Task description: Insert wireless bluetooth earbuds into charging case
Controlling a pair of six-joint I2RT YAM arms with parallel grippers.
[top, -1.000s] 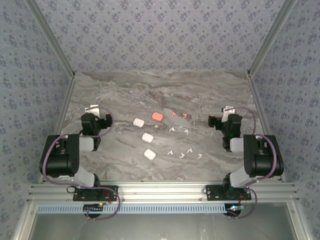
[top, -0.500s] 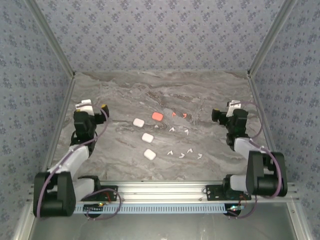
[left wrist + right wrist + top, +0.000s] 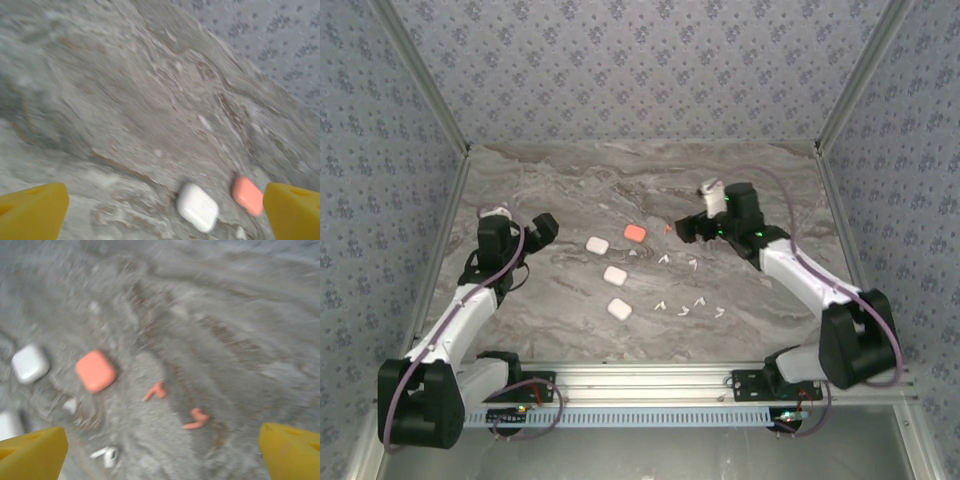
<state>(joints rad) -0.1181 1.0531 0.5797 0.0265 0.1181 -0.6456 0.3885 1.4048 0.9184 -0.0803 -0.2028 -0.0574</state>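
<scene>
Three white charging cases (image 3: 615, 274) lie in a diagonal row at mid-table, with a coral case (image 3: 634, 232) behind them. Several white earbuds (image 3: 683, 310) are scattered to their right. My right gripper (image 3: 688, 228) hangs open over the two coral earbuds; in its wrist view both coral earbuds (image 3: 155, 391) lie between its yellow fingertips (image 3: 292, 452), beside the coral case (image 3: 96, 371) and a white earbud (image 3: 106, 456). My left gripper (image 3: 542, 228) is open, left of the cases; its wrist view shows a white case (image 3: 197, 207) and the coral case (image 3: 247, 195) ahead, with nothing between the jaws.
The marble table (image 3: 570, 180) is walled by patterned panels at the back and sides. An aluminium rail (image 3: 650, 380) runs along the near edge by the arm bases. Both wrist views are motion-blurred.
Both arms have unfolded from their tucked poses. The right gripper swung left and forward over the coral earbuds. The left gripper turned right toward the cases. Both stayed open.
</scene>
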